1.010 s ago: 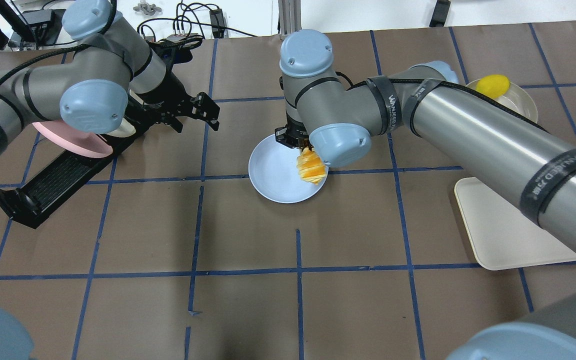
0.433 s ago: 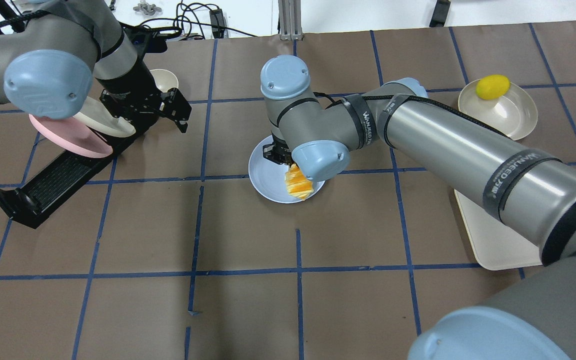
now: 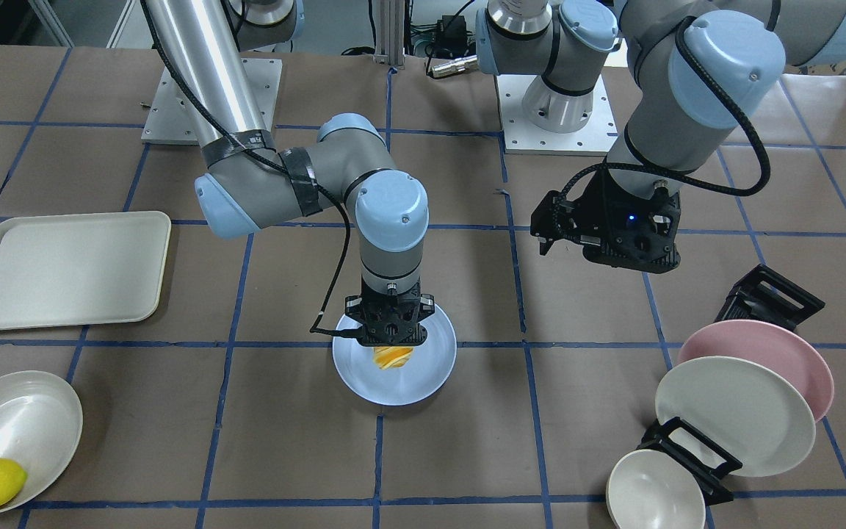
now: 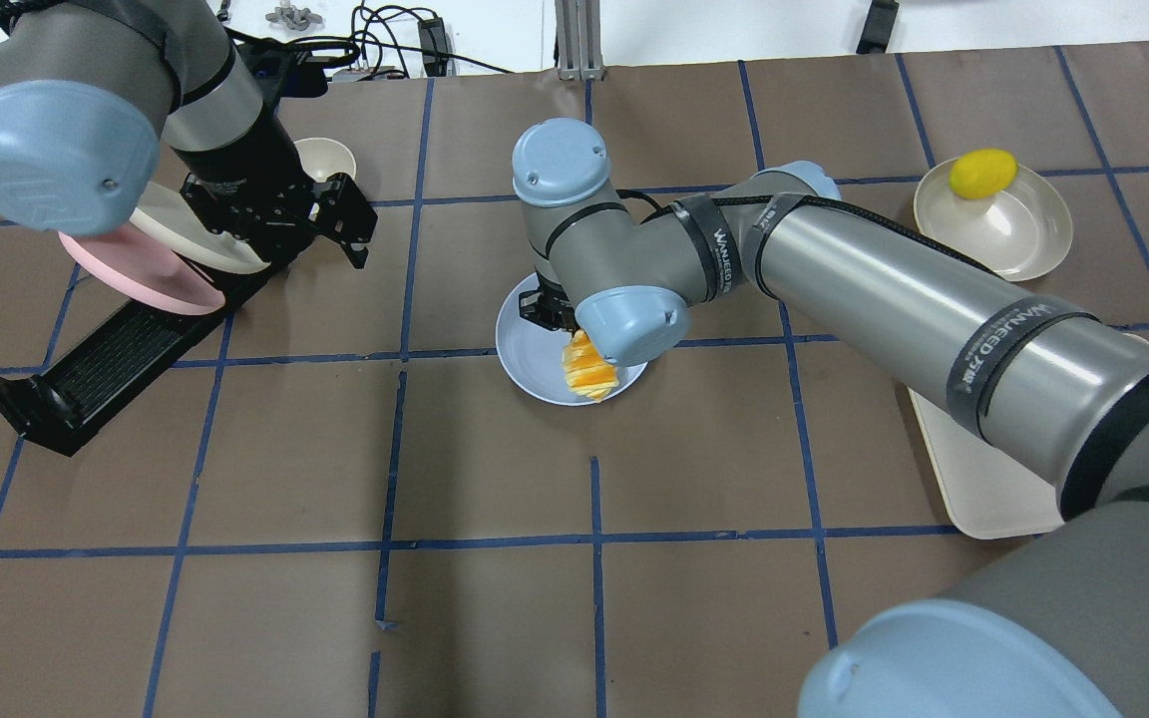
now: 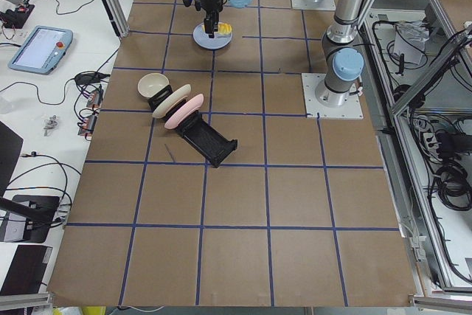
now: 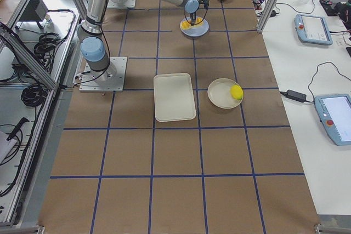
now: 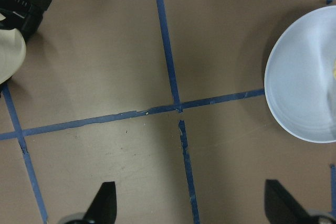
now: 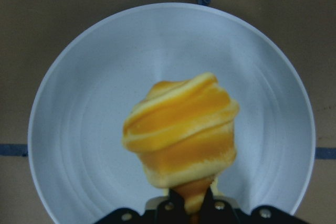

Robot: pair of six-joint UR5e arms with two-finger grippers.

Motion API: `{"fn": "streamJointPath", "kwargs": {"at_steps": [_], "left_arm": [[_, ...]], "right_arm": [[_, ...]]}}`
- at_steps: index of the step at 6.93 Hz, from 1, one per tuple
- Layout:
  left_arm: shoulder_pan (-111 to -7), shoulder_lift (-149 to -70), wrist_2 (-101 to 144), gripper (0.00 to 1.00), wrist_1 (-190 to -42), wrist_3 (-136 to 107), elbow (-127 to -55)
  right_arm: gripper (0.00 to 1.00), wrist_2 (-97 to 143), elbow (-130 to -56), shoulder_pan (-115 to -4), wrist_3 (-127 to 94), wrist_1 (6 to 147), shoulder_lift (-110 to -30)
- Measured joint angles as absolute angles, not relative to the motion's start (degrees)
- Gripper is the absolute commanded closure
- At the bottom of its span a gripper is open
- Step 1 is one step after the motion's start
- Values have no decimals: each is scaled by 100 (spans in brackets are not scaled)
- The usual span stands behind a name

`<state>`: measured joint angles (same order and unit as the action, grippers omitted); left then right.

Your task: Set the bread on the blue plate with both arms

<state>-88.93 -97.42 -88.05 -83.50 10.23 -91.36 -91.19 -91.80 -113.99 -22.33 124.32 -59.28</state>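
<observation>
The bread point(image 8: 181, 129) is an orange-golden ridged loaf. My right gripper point(image 8: 191, 203) is shut on one end of it and holds it end-down over the blue plate point(image 8: 94, 103). I cannot tell whether its lower end touches the plate. From the front, the right gripper point(image 3: 391, 342) points straight down over the plate point(image 3: 430, 382), with the bread point(image 3: 391, 358) below it. Overhead, the bread point(image 4: 586, 367) shows over the plate's point(image 4: 525, 349) right part. My left gripper point(image 4: 310, 224) is open and empty, well left of the plate, beside the dish rack; its fingertips point(image 7: 105, 203) stand wide apart.
A black dish rack point(image 4: 106, 359) at the left holds a pink plate point(image 4: 136, 269), a cream plate point(image 3: 735, 415) and a small bowl point(image 4: 327, 158). A cream tray point(image 3: 67, 268) and a bowl point(image 4: 1013, 224) with a yellow lemon point(image 4: 983, 172) lie on the right side.
My right arm has carried the bread left and nearer, further over the plate. My left arm has drawn back to the left, towards the dish rack, still open.
</observation>
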Motion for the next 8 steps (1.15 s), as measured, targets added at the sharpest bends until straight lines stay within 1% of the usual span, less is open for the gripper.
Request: {"fn": "streamJointPath", "kwargs": {"at_steps": [2,5,6,8], "left_arm": [[-9019,-9833,-8795,0,-8659,683,-8877],[-9133,-9650,-8806,0,-8852,557,-8873],[-9137,-9610,-8819,0,-8860,569,-8875],[-9140,-9565,-8842,0,-8879,584,-8869]], "right_arm": [[0,-9049,-9176,-11412,-2490,12513,-5904],[0,-9041,-9163,-11391,-2579,12570,-5913],[0,-9061,-9120,-11333,-2475,12600,-6006],[0,-9231,-8871,-10986,-2070,12534,-6437]]}}
